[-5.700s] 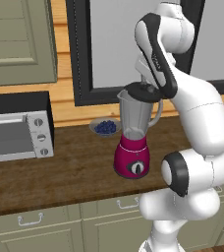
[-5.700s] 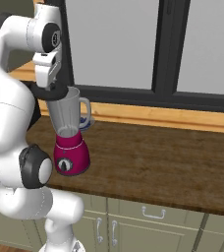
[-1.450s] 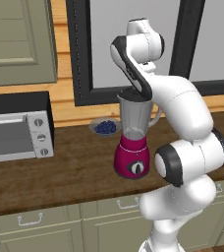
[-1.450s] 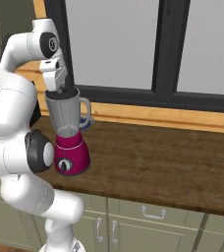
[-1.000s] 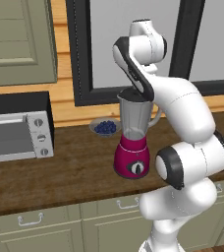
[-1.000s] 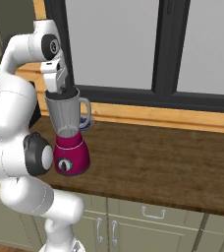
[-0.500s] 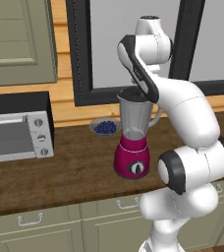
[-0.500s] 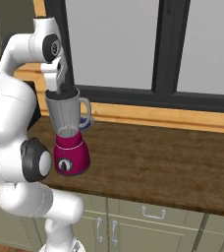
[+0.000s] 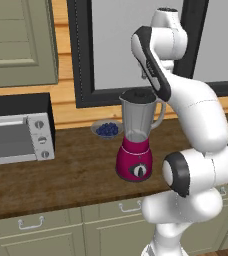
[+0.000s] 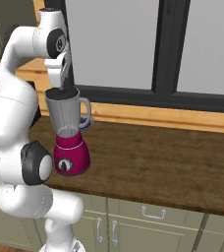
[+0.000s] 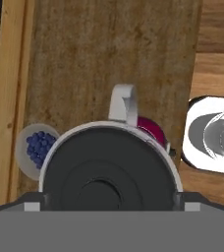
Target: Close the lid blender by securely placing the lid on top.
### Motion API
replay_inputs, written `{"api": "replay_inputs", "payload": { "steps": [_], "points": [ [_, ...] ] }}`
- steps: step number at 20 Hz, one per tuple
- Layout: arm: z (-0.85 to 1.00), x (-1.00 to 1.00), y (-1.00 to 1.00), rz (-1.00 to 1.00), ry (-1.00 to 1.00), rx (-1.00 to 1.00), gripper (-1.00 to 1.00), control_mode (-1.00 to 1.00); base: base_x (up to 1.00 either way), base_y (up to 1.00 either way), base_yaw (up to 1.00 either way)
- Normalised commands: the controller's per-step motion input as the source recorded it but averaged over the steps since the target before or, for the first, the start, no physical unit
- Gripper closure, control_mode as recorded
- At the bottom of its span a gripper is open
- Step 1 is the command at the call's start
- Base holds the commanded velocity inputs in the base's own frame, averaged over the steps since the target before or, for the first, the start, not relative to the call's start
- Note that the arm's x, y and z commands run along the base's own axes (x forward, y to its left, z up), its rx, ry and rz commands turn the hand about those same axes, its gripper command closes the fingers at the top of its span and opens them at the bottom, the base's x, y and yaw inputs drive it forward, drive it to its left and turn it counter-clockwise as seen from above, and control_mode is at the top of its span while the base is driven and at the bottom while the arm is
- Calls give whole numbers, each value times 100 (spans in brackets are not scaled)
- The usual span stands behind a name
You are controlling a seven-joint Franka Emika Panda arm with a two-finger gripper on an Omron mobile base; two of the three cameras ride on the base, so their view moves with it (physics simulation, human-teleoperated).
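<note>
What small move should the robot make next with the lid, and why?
Probably lift the hand straight up, slowly. The lid already sits on the blender rim, and the gripper is just above it. Whether the fingers are open cannot be told.

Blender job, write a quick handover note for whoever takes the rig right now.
Tool: just above the jar's mouth; open or shut cannot be told.
Magenta-based blender with the clear grey jar: upright on the brown wooden counter, beside the small bowl of blueberries.
Flat round black lid: covers the jar rim in the hand view.
Done: lid on top.
Left: confirm it is seated, then lift the tool clear.
</note>
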Motion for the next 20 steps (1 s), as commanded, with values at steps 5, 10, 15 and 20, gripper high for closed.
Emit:
{"api": "replay_inputs", "payload": {
  "steps": [5,10,15,20],
  "points": [
    [-3,-37,-79,-1,-7,12,-100,-100,0,0,0],
    [-40,-50,-100,-10,-1,12,-100,-100,0,0,0],
    [-39,-12,-61,-8,0,0,-100,-100,0,0,0],
    [-24,0,-18,0,2,-9,-100,-100,0,0,0]
  ]
}}
